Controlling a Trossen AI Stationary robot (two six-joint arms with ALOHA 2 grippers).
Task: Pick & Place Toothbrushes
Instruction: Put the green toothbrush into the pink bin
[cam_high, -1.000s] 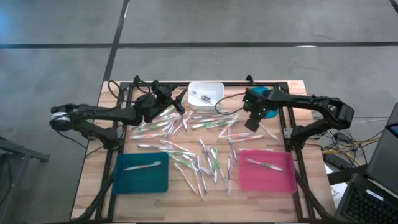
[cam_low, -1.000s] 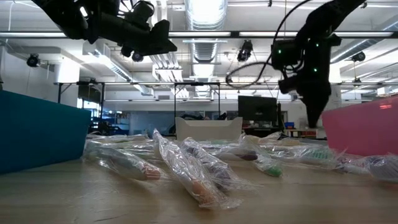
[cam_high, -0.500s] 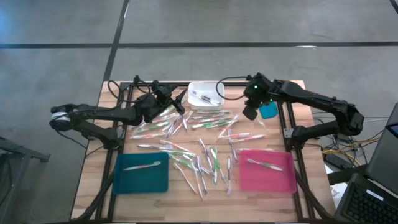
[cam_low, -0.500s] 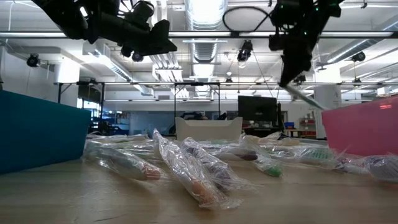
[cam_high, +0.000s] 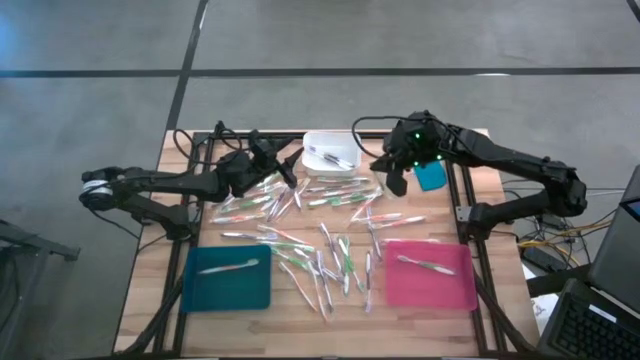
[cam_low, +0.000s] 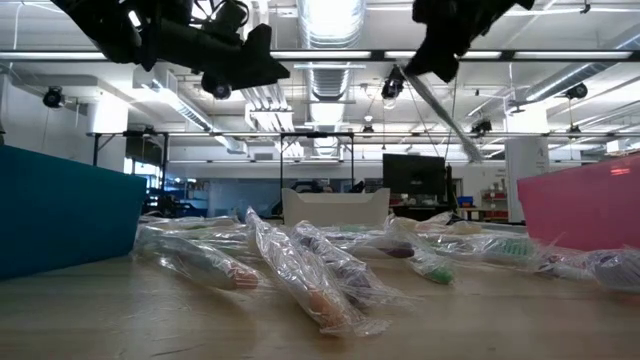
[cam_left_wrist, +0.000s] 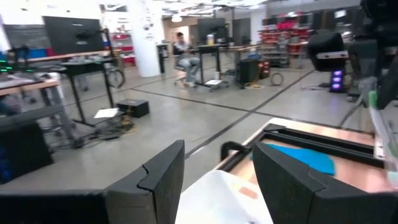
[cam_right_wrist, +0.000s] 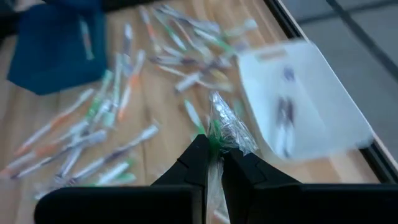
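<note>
The right end effector (cam_high: 392, 181) hangs above the far part of the bench (cam_high: 150, 290), just to the right of the white bin (cam_high: 331, 150), with its fingers (cam_right_wrist: 198, 163) pressed together on a wrapped toothbrush (cam_right_wrist: 219, 140) that has green on it. From table height, that toothbrush shows as a pale stick slanting down and away from the dark fingers, well clear of the wood. The wrist camera shows its crinkled clear wrapper bunched right at the fingertips, the white bin lying beyond and to one side of it. The rest of the toothbrushes (cam_high: 330, 250) lie scattered in their wrappers across the middle of the bench, between the teal tray (cam_high: 228, 280) and the pink tray (cam_high: 430, 276); each tray has a single toothbrush lying in it, and a few dark-handled ones rest in the white bin. A blue pad (cam_high: 431, 177) sits on the bench just beside the right arm. The left end effector (cam_high: 290, 170) hovers at the left side of the white bin, fingers (cam_left_wrist: 163, 180) spread apart with nothing between them, above the far edge of the scatter.
</note>
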